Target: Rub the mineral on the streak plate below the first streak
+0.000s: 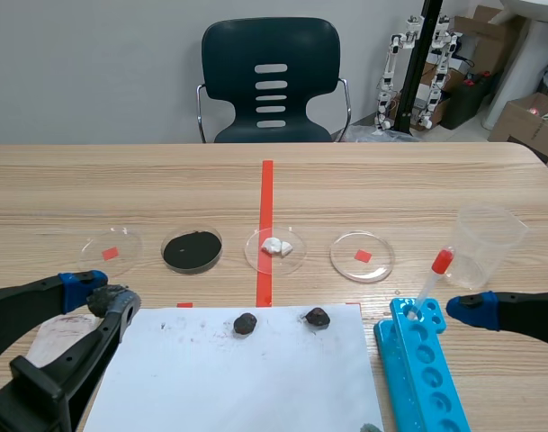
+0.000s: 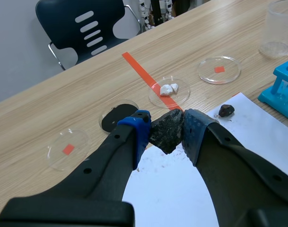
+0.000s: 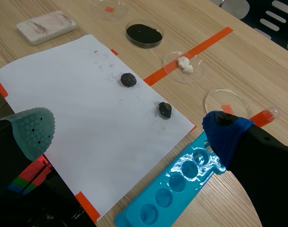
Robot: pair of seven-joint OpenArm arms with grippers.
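My left claw (image 2: pixel 167 128) is clenched on the jagged black mineral chunk (image 2: pixel 165 137), the white rectangular ceramic streak plate (image 3: pixel 46 27) just beside it. I should press firmly, dragging one stroke below its brown streak (image 3: pixel 49 22). My right claw (image 3: pixel 129 130) hangs released.

A white sheet of paper (image 1: pixel 247 382) lies at the near edge of a wooden table (image 1: pixel 121 184), with two dark lumps (image 1: pixel 246 324) (image 1: pixel 317 317) resting near its far edge. Just left of the sheet, the left gripper (image 1: pixel 107 301) pinches a black mineral (image 1: pixel 101 300) in its fingers over a pale streak plate (image 1: pixel 49 340). Beyond the sheet runs a row of four clear dishes: one with black powder (image 1: pixel 192 249), one with white chunks (image 1: pixel 274 247), and the outer two (image 1: pixel 110 250) (image 1: pixel 363 256) over red tape squares. Right of the sheet sits a blue rack (image 1: pixel 422 373) with a red-bulbed dropper (image 1: pixel 431 283) standing in it, the right gripper (image 1: pixel 462 310) just past it and a clear cup (image 1: pixel 488 245) farther back
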